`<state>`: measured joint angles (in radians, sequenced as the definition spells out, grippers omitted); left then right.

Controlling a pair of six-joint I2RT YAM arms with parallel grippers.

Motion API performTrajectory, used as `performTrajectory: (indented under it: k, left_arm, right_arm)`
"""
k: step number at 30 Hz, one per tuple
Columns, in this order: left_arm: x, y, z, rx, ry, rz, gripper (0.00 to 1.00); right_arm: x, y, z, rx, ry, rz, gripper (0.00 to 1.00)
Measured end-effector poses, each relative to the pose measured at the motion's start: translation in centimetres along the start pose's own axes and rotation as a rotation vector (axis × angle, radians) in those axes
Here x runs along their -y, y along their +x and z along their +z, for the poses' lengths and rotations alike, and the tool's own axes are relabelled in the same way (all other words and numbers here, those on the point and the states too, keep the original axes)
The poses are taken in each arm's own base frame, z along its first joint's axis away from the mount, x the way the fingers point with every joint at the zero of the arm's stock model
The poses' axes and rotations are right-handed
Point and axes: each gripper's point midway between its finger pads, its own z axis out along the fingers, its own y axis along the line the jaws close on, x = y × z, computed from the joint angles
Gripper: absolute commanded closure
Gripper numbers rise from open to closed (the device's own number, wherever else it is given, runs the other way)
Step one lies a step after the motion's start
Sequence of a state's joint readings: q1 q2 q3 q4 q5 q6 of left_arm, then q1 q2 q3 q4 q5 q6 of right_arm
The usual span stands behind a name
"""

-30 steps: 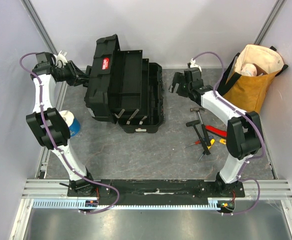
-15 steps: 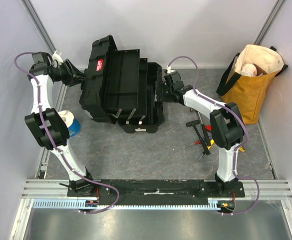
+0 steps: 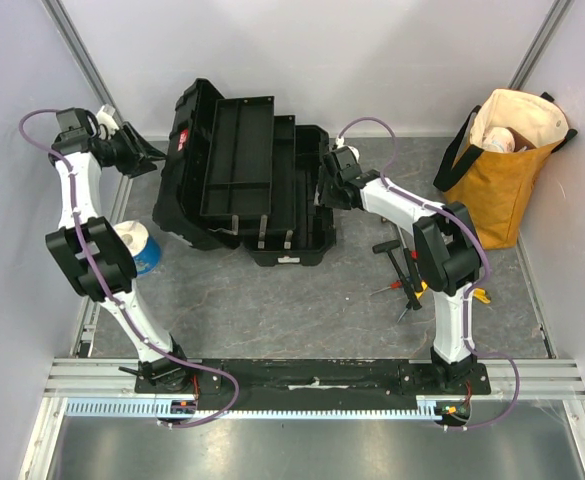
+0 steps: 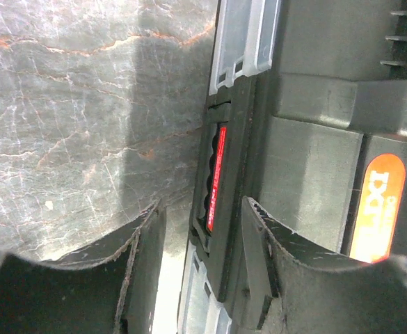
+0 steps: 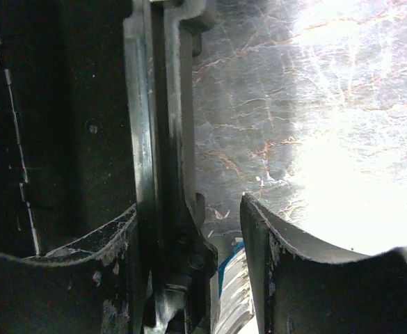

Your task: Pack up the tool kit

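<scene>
**Toolbox lay open at the back of the desk, an end effector on either side**

The black toolbox (image 3: 290, 250) sat on the grey desk (image 3: 272, 320), towards the back and left of centre. Its lid (image 3: 177, 150) was thrown over to the left and its stepped trays (image 3: 237, 150) were spread out above the base.

The left end effector (image 3: 144, 155) hung just beside the outer edge of the lid, a fingertip meeting it in the overhead view. Its wrist camera showed both fingers (image 4: 144, 264) spread, with bare desk and the lid's edge, marked by a red strip (image 4: 217, 174), in the gap. The jaws stood open and held nothing.

The right end effector (image 3: 327, 188) was at the right wall of the base. From its wrist camera, the upright rim (image 5: 165, 139) of that wall ran between the fingers (image 5: 259, 257), hard against the left one. Desk showed between the rim and the right one, so the jaws were open around the wall and not clamped on it.

The loose tools lay on the desk to the right of the box, well apart from it: a hammer (image 3: 396, 238), red-handled pliers (image 3: 434, 263) and screwdrivers (image 3: 397, 288) (the right arm hid part of this group). A mustard tote bag (image 3: 497, 180) stood in the far right corner. A blue-and-white roll (image 3: 142, 250) sat at the left edge.
</scene>
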<state>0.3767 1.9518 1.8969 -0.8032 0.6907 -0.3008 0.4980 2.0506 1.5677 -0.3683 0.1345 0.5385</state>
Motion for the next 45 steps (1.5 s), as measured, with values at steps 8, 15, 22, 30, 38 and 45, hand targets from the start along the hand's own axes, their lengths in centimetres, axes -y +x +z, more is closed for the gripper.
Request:
performTrajectory:
  k: [8,15,22,30,38,45]
  left_arm:
    - [-1.7,4.3,2.0,-0.091,0.056,-0.056,0.46]
    - [-2.6,6.7,3.7,-0.131,0.061,-0.062,0.47]
    - [-3.0,6.9,6.0,-0.129,0.025,-0.021,0.51]
    - [-6.2,6.6,7.7,-0.082,-0.164,-0.007,0.51]
    - [-8.7,5.8,7.7,-0.021,-0.318,-0.012,0.51]
    - [-9.7,2.8,5.1,0.072,-0.498,-0.024,0.47]
  right_arm:
    - [2.4,-0.1,0.0,0.001,0.056,0.053,0.44]
    - [4.7,-0.2,-0.7,0.002,0.088,0.096,0.44]
    - [5.8,-0.1,-1.1,0.0,0.105,0.113,0.44]
    - [5.8,-0.1,-1.1,-0.004,0.099,0.125,0.44]
    - [5.5,-0.1,-0.9,-0.019,0.082,0.147,0.44]
    - [5.1,-0.5,-1.0,-0.028,0.068,0.151,0.31]
